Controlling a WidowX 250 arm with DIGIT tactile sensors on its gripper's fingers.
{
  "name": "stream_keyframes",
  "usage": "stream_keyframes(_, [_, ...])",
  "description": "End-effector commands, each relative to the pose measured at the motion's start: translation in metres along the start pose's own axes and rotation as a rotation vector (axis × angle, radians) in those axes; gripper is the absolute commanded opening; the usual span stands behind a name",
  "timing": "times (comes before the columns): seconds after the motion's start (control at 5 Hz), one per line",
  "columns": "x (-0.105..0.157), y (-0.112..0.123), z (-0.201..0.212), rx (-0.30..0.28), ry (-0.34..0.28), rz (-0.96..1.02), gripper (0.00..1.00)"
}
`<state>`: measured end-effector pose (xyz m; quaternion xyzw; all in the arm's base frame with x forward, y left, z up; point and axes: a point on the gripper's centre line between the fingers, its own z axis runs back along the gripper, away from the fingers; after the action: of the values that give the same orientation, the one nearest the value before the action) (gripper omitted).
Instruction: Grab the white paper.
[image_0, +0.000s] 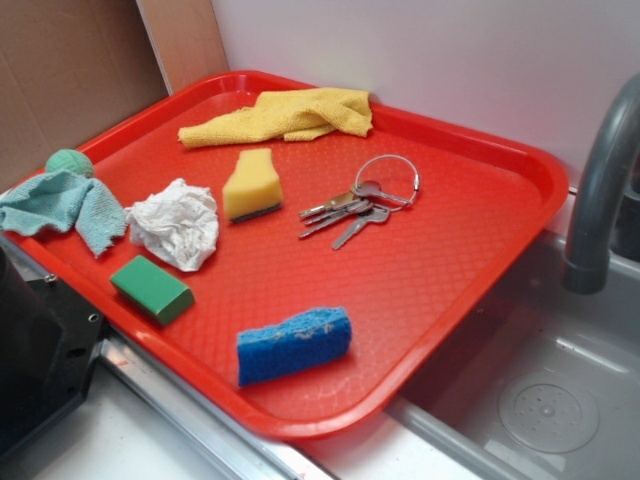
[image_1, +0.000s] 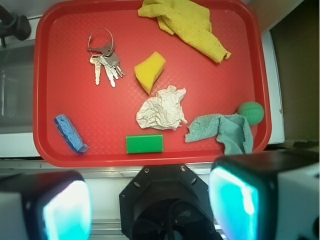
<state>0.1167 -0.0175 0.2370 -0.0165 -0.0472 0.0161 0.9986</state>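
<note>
Red tray (image_0: 520, 200) sits on worktop beside a sink basin (image_0: 545, 400), grey faucet (image_0: 600, 190) at right in exterior view.

White paper (image_0: 175, 225): crumpled wad, lying on tray, left-centre in exterior view. Not gripped, nothing on top of it. Yellow sponge (image_0: 250, 185) just beside it to the right and farther back; whether the two touch — can't tell. Green block (image_0: 152, 289) near it on the near side, small gap between. Teal cloth (image_0: 62, 205) to its left, draped at tray's left edge, w/ green ball (image_0: 68, 162) at cloth's far end.

Other items on tray: yellow cloth (image_0: 285, 115) bunched at far edge; keys (image_0: 355, 205) on a ring, right of yellow sponge, apart from it; blue sponge (image_0: 293, 345) near the front rim, well apart from the paper.

End effector (image_1: 150, 202): seen in wrist view only, up above the tray's near edge. Two fingers (image_1: 240, 200) set wide apart at frame bottom, nothing between them. No contact w/ any item. In wrist view the paper (image_1: 162, 108) lies ahead of the fingers, roughly centred between them, green block (image_1: 144, 144) in between.
</note>
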Motion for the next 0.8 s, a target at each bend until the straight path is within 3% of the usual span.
stream_keyframes(0.0, [0.000, 0.000, 0.000, 0.000, 0.000, 0.000, 1.00])
stream_keyframes(0.2, [0.011, 0.029, -0.038, -0.016, -0.073, 0.249, 1.00])
stream_keyframes(0.4, [0.007, 0.041, -0.062, 0.060, -0.114, 0.490, 1.00])
stream_keyframes(0.6, [0.017, 0.050, -0.086, 0.071, -0.101, 0.583, 1.00])
